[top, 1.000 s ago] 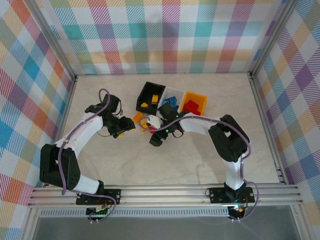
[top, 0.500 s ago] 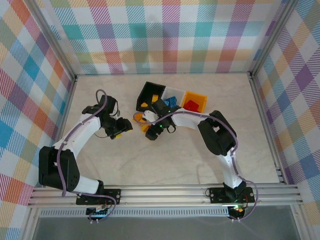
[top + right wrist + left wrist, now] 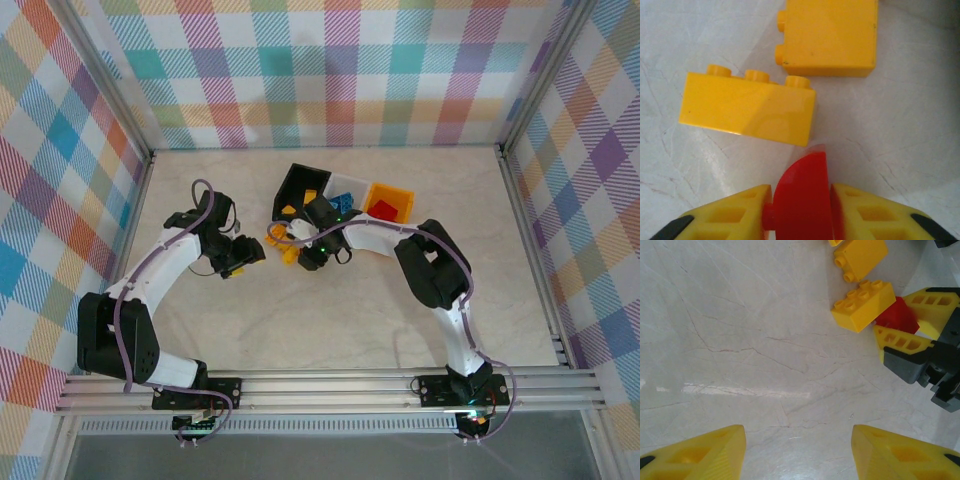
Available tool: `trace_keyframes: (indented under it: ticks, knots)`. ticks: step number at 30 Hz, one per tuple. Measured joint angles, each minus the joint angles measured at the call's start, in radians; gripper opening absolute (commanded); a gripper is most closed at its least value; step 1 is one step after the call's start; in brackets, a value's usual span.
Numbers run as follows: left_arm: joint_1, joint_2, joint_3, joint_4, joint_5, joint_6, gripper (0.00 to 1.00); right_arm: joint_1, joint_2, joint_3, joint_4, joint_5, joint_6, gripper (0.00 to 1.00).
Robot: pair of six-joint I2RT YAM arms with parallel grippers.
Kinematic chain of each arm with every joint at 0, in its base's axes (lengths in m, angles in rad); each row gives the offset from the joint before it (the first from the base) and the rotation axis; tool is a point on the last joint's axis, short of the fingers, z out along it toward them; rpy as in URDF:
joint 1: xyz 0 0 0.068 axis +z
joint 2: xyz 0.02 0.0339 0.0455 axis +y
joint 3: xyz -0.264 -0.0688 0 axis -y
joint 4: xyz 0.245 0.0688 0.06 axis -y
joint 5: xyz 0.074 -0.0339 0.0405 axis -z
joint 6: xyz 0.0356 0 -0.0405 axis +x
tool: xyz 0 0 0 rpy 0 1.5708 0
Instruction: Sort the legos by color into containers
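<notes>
Since a second ago the right arm (image 3: 380, 238) has reached farther left, and its jaws, spread then, now pinch a red brick (image 3: 804, 175) from both sides, low over the bench (image 3: 330, 320). Out over the bench its elbow folds sharply and the forearm stretches left. The left arm (image 3: 170, 255) bows inward toward it, its jaws spread over bare bench, holding nothing. Just beyond the red brick lies a long yellow brick (image 3: 747, 107), almost touching it, then a squarer yellow brick (image 3: 827, 37). Farthest back stand the black bin (image 3: 283, 195), the white bin (image 3: 345, 180) with blue bricks (image 3: 345, 203), and the orange bin (image 3: 390, 188).
</notes>
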Motion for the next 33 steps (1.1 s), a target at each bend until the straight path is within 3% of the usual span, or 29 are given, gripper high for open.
trace_keyframes:
  ticks: [7,16,19,26,33]
  knots:
    - [0.000,0.012,-0.001,0.008,0.008,-0.001,0.58,0.001,-0.103,-0.139,-0.006,-0.027,0.016,0.31]
    - [0.000,0.060,-0.002,0.046,0.029,-0.013,0.58,-0.027,-0.436,-0.452,0.038,-0.088,0.118,0.31]
    - [0.000,0.083,-0.002,0.058,0.035,-0.019,0.58,-0.082,-0.550,-0.527,0.055,-0.102,0.171,0.31]
    - [-0.007,0.146,0.016,0.061,0.046,-0.024,0.58,-0.311,-0.731,-0.581,0.077,-0.129,0.290,0.30]
    - [-0.037,0.185,0.058,0.078,0.045,-0.024,0.58,-0.441,-0.645,-0.420,0.031,-0.131,0.375,0.31]
